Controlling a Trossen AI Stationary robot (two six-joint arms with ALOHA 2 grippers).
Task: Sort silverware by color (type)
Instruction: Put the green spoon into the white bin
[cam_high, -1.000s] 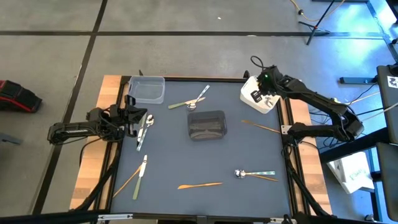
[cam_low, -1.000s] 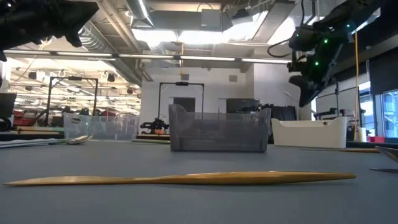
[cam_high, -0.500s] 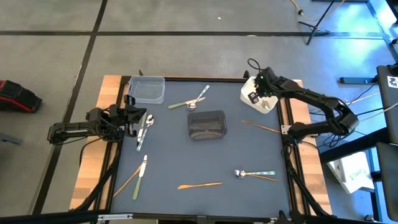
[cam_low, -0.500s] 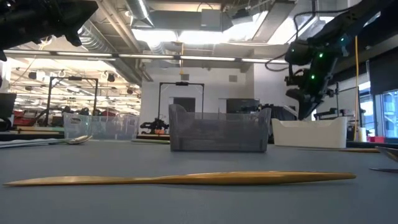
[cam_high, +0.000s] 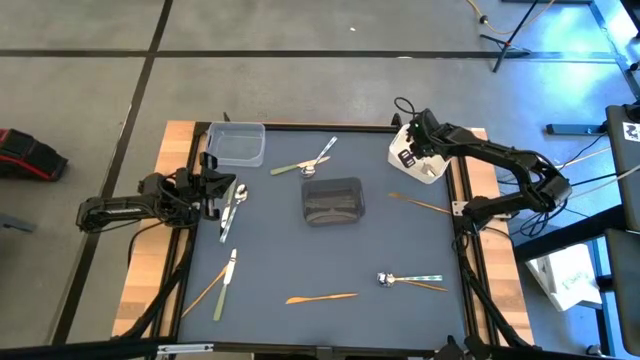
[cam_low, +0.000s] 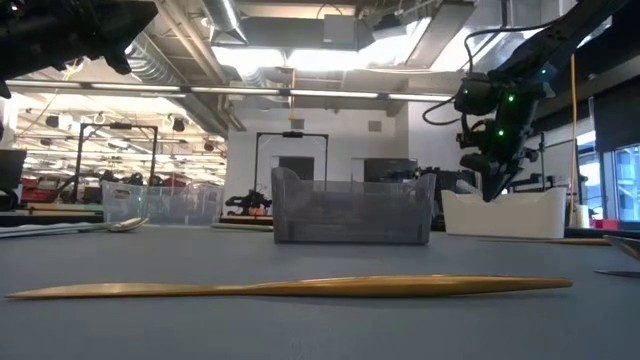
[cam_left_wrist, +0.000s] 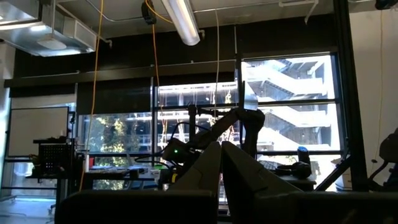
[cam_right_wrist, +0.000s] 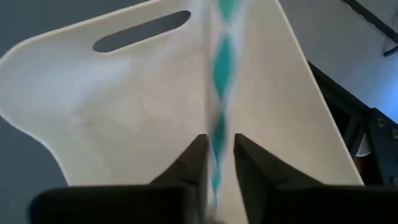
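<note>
The right gripper (cam_right_wrist: 217, 155), poised over the white bin (cam_right_wrist: 155, 124), is seen with a green-banded utensil (cam_right_wrist: 221, 74) between slightly parted fingers; grasp cannot be told. Beyond, four orange utensils (cam_high: 320, 297) are counted on the table (cam_high: 280, 250).

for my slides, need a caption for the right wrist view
Right hand over the white bin, a teal-patterned utensil between its fingers.

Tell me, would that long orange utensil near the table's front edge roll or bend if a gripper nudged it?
The orange utensil lies flat and slim, so it would probably slide rather than roll. It looks thin, so likely light and perhaps slightly flexible.
</note>
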